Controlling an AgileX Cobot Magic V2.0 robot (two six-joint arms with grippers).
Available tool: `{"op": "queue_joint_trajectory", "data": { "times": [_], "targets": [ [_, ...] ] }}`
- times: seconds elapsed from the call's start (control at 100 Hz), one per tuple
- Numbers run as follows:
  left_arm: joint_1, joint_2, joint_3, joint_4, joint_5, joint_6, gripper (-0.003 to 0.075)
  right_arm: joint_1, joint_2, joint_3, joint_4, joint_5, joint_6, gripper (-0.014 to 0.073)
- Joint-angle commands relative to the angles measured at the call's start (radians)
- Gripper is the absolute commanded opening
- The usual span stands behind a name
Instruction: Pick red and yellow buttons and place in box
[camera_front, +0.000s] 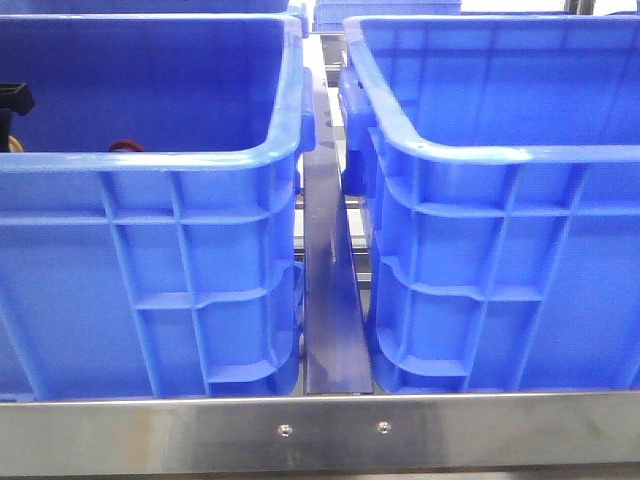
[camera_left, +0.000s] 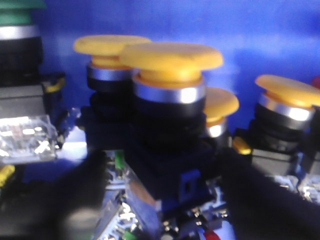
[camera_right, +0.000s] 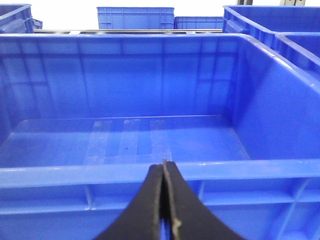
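Picking is in hand: left end effector (camera_left: 165, 200), fingers spread, straddles a yellow button (camera_left: 171, 62) inside the left crate (camera_front: 150, 160). Next, clench and lift. Right end effector (camera_right: 163, 200) hangs clenched, holding nothing, before the empty box (camera_right: 125, 170).

Right gripper (camera_right: 163, 200) fingers pressed together; left spread.

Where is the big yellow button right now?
In the left wrist view, the nearest yellow button stands upright between the left gripper's dark fingers, with more yellow buttons close behind it and a green-capped one off to one side.
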Motion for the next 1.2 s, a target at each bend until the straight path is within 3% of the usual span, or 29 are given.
{"op": "queue_joint_trajectory", "data": {
  "times": [0.0, 0.12, 0.26, 0.58, 0.84, 1.19],
  "targets": [
    [-0.005, -0.05, -0.035, -0.014, -0.038, -0.009, 0.0262, -0.003, -0.017, 0.005, 0.003, -0.076, -0.005, -0.0102],
    [-0.005, -0.056, -0.035, -0.014, -0.057, -0.009, 0.0074, -0.003, -0.017, 0.005, 0.003, -0.076, -0.005, -0.0102],
    [-0.005, -0.095, -0.033, -0.014, -0.091, -0.002, -0.0018, -0.003, -0.017, 0.005, 0.003, -0.076, -0.005, -0.0102],
    [-0.005, -0.302, 0.076, -0.061, -0.214, 0.008, -0.002, -0.003, -0.017, 0.005, 0.003, -0.076, -0.005, -0.0102],
    [-0.014, -0.497, 0.264, -0.297, -0.267, 0.227, -0.002, -0.003, -0.017, 0.005, 0.003, -0.076, -0.005, -0.0102],
    [-0.25, -0.597, 0.307, -0.298, -0.253, 0.305, -0.002, -0.003, -0.017, 0.005, 0.003, -0.076, -0.005, -0.0102]
  ]
}}
